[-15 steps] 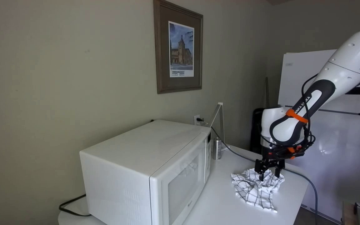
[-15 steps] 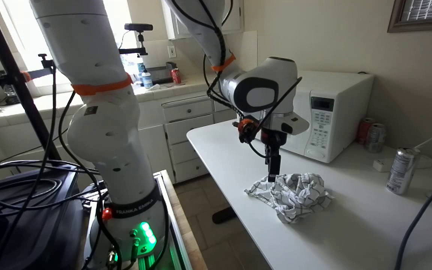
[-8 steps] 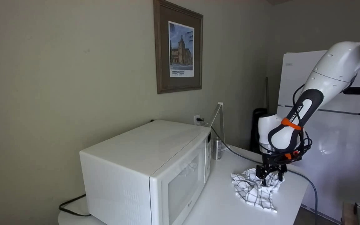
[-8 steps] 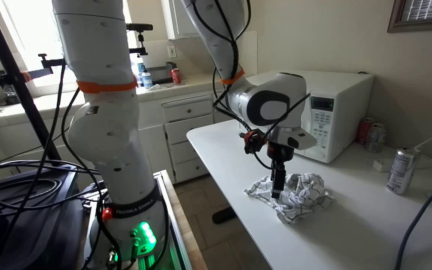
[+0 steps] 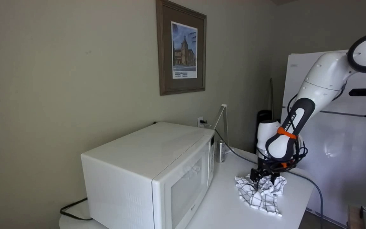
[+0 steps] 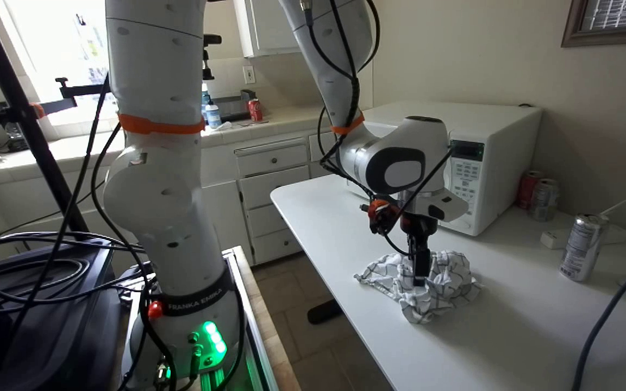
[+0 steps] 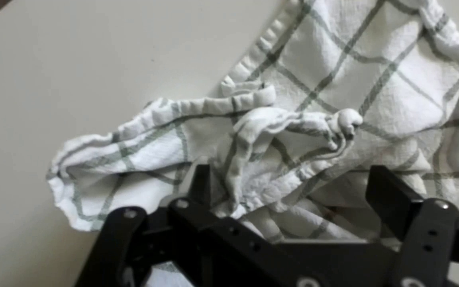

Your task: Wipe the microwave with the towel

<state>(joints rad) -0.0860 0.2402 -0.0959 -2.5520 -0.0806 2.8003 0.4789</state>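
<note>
Evidently the towel (image 7: 329, 83) lies crumpled on the table (image 6: 508, 336), with a raised fold of it running up between the fingers (image 7: 391, 195). They stand wide apart and hold nothing; whether their tips touch the cloth I cannot tell. The gripper (image 7: 291, 171) points down over the heap, so the step in hand looks like the grasp, with the wiping not yet begun.

To do it well, I would sink the tips either side of that fold, deep enough to catch several layers but short of scraping the table, then close slowly and lift a little to test the hold. Pinching only the top ridge would probably slip; a thick bunch should also pad the fingers once they meet the microwave (image 5: 148, 175).

Only the wrist view shows how the folds lie in the gap, yet it leaves the microwave out altogether. In an exterior view the door (image 5: 184, 194) is plain to see, facing the side where the towel lies. In an exterior view the control panel (image 6: 465, 187) shows instead, with a red can (image 6: 529, 190) beyond it, but the gripper is nearly edge-on there and its gap is hidden
</note>
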